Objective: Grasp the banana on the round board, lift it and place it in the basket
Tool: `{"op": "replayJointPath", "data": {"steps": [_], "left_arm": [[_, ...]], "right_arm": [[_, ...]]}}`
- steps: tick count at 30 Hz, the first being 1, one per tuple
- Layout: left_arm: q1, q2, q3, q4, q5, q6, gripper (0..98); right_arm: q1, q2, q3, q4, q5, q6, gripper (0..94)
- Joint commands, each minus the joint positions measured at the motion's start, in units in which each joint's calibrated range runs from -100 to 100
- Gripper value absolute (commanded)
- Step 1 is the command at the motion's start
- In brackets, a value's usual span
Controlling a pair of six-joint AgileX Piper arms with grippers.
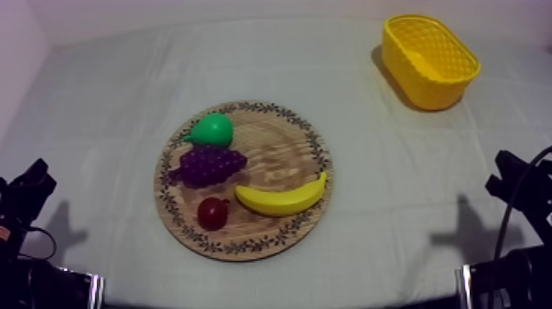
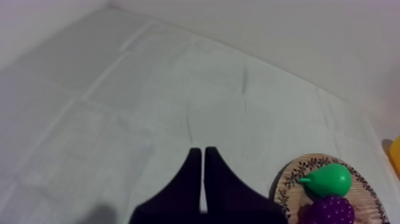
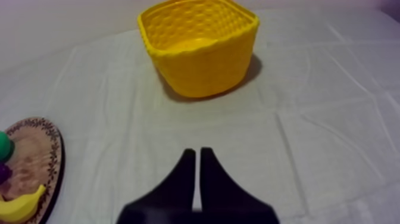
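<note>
The yellow banana (image 1: 282, 200) lies on the front right part of the round wooden board (image 1: 283, 156), mid-table. The empty yellow basket (image 1: 443, 89) stands at the back right. My left gripper (image 1: 29, 185) hovers above the table at the left edge; in its wrist view the gripper (image 2: 200, 152) is shut on nothing, a narrow wedge over bare cloth left of the board (image 2: 287, 182). My right gripper (image 1: 513, 174) hovers above the table at the right edge. Its wrist view shows the gripper (image 3: 197, 154) shut and empty, pointing toward the basket (image 3: 208, 68), with the banana (image 3: 21, 205) and board (image 3: 37, 156) off to its side.
On the board with the banana are a green pear (image 1: 211, 130), purple grapes (image 1: 208, 164) and a small red fruit (image 1: 213, 212). The pear (image 2: 327, 179) and grapes (image 2: 331, 210) also show beside my left gripper. Open cloth lies between board and basket.
</note>
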State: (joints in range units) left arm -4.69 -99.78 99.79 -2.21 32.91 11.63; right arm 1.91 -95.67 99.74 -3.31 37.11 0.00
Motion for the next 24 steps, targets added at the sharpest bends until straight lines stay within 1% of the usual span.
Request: {"op": "replayJointPath", "data": {"steps": [1, 5, 10, 24], "left_arm": [[0.02, -0.05, -0.01, 0.03, -0.01, 0.00, 0.1], [0.02, -0.05, -0.01, 0.03, -0.01, 0.01, 0.1], [0.02, -0.05, -0.01, 0.03, -0.01, 0.01, 0.1], [0.02, -0.05, -0.01, 0.03, -0.01, -0.01, 0.1]], "right_arm": [[-0.48, 0.00, -0.07, 0.36, 0.11, -0.53, 0.5], [-1.16, 0.00, -0.07, 0.54, 0.11, 0.67, 1.3], [-1.49, 0.00, -0.07, 1.53, 0.58, 0.55, 1.0], [-2.81, 0.00, 0.03, 2.41, 1.34, 0.99, 1.1]]}}
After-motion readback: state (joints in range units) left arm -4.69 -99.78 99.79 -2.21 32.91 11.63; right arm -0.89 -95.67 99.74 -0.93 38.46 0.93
